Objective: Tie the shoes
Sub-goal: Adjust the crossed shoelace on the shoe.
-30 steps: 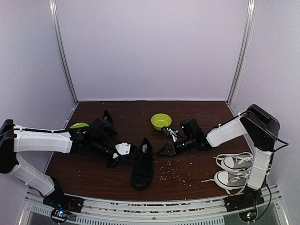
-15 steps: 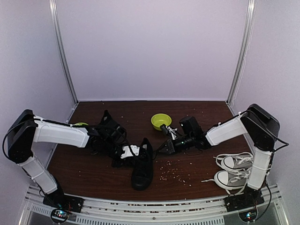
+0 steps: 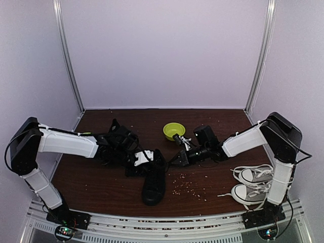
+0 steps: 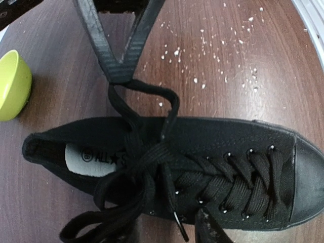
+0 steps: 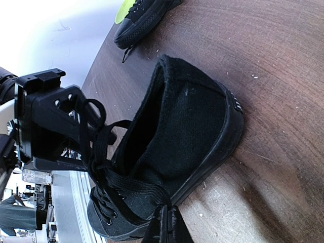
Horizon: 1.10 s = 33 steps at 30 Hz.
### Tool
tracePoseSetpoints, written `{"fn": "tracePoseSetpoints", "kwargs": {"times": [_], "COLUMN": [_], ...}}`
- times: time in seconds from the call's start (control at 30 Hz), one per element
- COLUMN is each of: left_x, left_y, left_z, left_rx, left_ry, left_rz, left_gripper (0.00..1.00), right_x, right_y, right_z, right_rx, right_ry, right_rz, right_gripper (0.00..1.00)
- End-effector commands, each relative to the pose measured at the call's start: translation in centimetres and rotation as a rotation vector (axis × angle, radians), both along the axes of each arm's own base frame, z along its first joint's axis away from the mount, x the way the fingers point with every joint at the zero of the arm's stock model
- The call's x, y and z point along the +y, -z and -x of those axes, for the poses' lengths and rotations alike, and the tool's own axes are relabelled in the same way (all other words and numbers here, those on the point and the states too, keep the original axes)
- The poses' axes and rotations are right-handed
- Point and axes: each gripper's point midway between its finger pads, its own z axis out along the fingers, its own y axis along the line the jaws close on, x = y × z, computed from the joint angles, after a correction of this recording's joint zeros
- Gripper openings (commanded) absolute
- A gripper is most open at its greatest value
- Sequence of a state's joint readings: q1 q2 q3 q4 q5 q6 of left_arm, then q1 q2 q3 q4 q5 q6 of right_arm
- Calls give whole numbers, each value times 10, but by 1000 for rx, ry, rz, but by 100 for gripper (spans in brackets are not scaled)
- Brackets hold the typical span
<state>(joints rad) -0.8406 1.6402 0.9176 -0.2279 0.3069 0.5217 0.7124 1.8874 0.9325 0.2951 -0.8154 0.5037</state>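
left tool (image 4: 164,235): tips cut by bottom edge | lace (image 4: 152,89): pinched part hidden in right tool (image 4: 119,76)

Bowl (image 3: 173,131), sneakers (image 3: 253,183) and crumbs (image 3: 187,186) on a brown surface (image 3: 101,187)
Yellow-green bowl at centre, white-laced sneakers at lower right, pale crumbs below the bowl.

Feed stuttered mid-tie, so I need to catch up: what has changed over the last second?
The left gripper moved right, up to the black shoe, and its jaws now stand apart over the laces; whether it released one I cannot tell. The right gripper stayed shut on the lace loop, and the shoe, bowl and grey-and-white sneakers did not move.
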Motion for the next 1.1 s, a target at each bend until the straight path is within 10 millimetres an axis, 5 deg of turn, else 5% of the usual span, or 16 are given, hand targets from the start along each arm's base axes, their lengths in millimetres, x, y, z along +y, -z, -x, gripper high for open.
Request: {"fn": "tracePoseSetpoints", "kwargs": {"times": [0.0,0.1,0.23,0.43,0.77,1.07], "left_x": [-18,-17,-6,16,15,16], "left_y": [-13,-14,-12,1,2,-1], "left_z": [-9,-8,2,16,36,41], "left_rx": [8,12,21,47,184,232], "left_ry": [-16,-15,-11,-24,-12,-42], "left_rz": [85,87,74,4,9,27], "left_gripper": [18,0,0,0,0,0], "right_x": [6,6,6,5,0,6], "right_y": [-14,-16,-21,-36,-36,-14], "right_z": [0,0,0,5,17,38], "right_rx": [-20,-20,-34,-62,-112,-144], "right_ry": [-16,-17,-29,-83,-143,-270], "right_rz": [-31,-33,-39,-82,-86,8], "right_gripper": [0,0,1,27,53,57]}}
